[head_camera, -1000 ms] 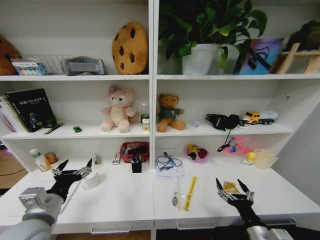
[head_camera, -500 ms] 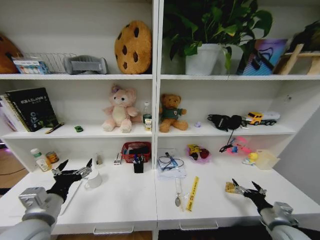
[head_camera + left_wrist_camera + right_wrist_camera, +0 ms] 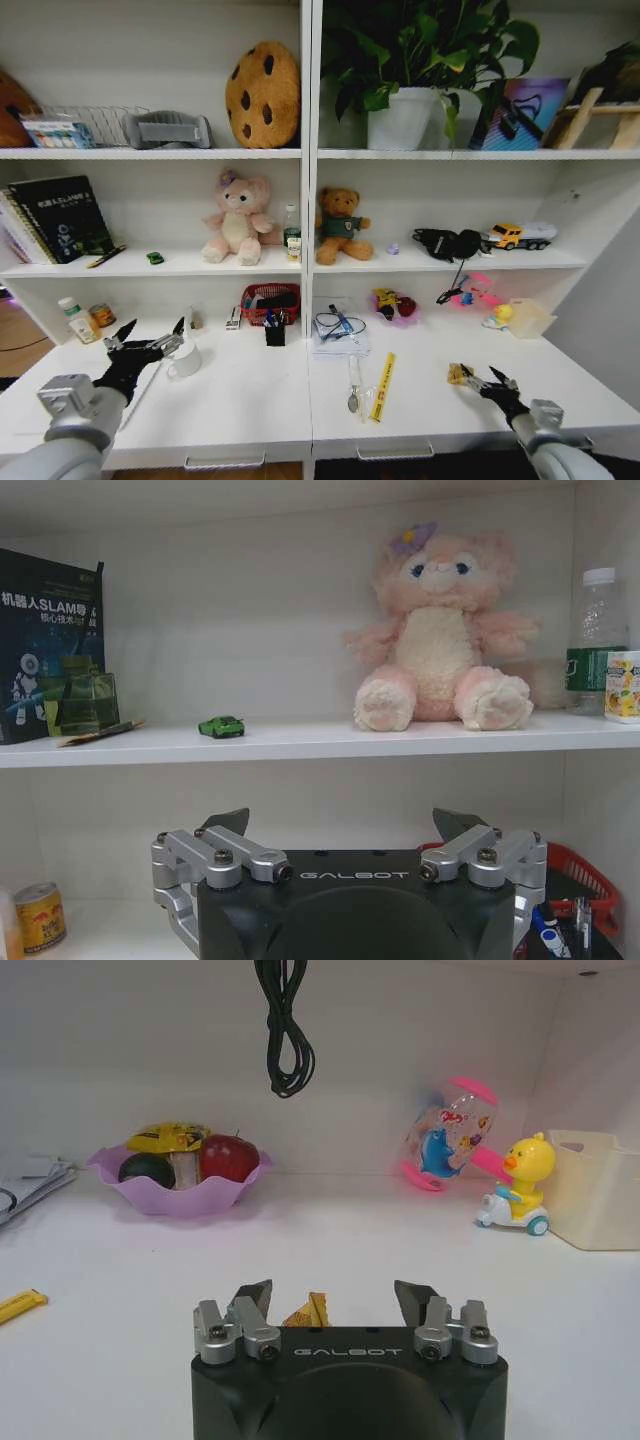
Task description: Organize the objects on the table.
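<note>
My right gripper (image 3: 483, 378) hangs low over the right part of the white table (image 3: 250, 400), open. The yellow packet (image 3: 458, 374) lies at its fingertips, and in the right wrist view a corner of the packet (image 3: 305, 1312) shows between the open fingers of the gripper (image 3: 330, 1295). A yellow strip (image 3: 381, 386) and a spoon (image 3: 352, 390) lie near the table's middle. My left gripper (image 3: 153, 328) is open above the left side, beside a white mug (image 3: 185, 360). In the left wrist view the left gripper (image 3: 340, 825) faces a shelf holding a tiny green toy car (image 3: 221, 726).
A purple bowl of fruit (image 3: 178, 1175), a yellow duck toy (image 3: 520, 1185) and a cream bin (image 3: 598, 1190) stand behind the packet. A black cable (image 3: 285, 1030) hangs above. A red basket (image 3: 268, 298), a pen holder (image 3: 273, 330) and papers (image 3: 338, 330) sit at the back.
My right gripper has swung out to the right and dropped lower, its fingers now pointing at the yellow packet from the side. The packet has stayed put, and my left arm has not moved.
</note>
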